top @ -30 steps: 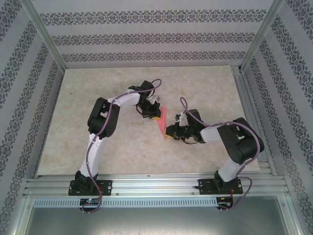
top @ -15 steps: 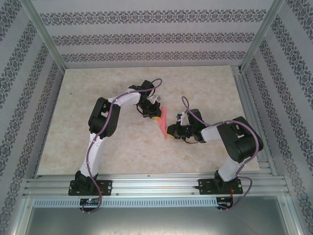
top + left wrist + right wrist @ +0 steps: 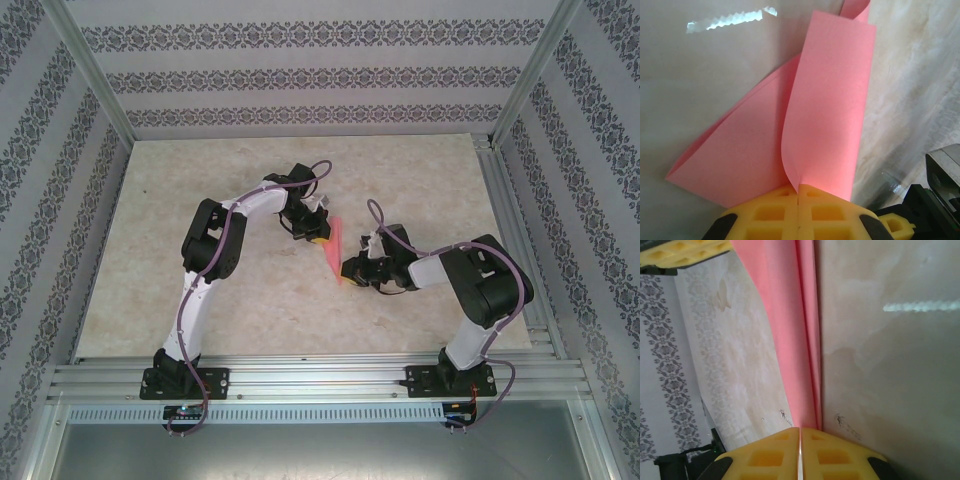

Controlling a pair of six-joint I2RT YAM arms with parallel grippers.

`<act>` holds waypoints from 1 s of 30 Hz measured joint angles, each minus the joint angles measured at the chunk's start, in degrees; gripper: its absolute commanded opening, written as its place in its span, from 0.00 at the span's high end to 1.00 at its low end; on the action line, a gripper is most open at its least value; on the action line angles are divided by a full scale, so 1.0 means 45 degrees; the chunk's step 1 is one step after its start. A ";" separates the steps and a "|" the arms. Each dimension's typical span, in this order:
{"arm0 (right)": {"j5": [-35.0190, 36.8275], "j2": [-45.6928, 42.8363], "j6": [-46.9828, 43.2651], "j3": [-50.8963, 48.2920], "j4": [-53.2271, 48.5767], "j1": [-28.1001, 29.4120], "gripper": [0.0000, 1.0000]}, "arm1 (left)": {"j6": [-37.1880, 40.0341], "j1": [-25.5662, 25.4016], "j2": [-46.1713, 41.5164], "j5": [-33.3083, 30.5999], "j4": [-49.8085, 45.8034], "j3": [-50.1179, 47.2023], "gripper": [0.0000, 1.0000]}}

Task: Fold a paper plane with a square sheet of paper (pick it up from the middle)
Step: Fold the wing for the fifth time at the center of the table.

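**Hazards and Inventory: Sheet Held at One End**

Left gripper (image 3: 318, 240): fingers pressed together, pinching one end of the square sheet of paper (image 3: 333, 247). The sheet is partly folded and spans between the two grippers over the middle of the desk (image 3: 200, 180). In the left wrist view its layers bow apart near the pinch.

Right gripper (image 3: 346, 272): fingers still slightly apart, closing on the opposite end.

Probable faults:
- Grippers pulled apart: thin paper may tear at a pinch.
- Grippers driven together: the sheet may buckle and take a stray crease.
- Bowed layers pressed unaligned: off-line fold.
- One grip slackened early: the sheet may swing or slip.

Count: grippers, two; sheets, one; desks, one.
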 measured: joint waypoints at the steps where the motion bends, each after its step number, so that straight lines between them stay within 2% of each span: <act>1: 0.0015 0.0000 -0.0102 0.0078 -0.0151 0.0044 0.88 | 0.0000 0.0000 0.0019 0.0000 -0.0015 0.0019 0.93; 8: 0.0146 -0.0165 -0.0301 0.0228 -0.0486 0.0189 0.86 | 0.0092 0.0044 0.0170 0.0102 -0.0194 0.0248 0.93; 15: 0.0180 -0.1005 -0.0335 0.0228 -0.1020 0.0238 0.91 | 0.0185 0.0063 0.0282 0.0112 -0.0296 0.0457 0.93; 19: 0.0073 -0.1001 -0.0316 0.0228 -0.1025 0.0257 0.94 | 0.0214 0.0073 0.0384 0.0204 -0.0359 0.0602 0.93; 30: -0.0092 -0.0068 -0.0282 0.0243 -0.0772 0.0510 0.93 | 0.0233 0.0131 0.0457 0.0374 -0.0398 0.0665 0.93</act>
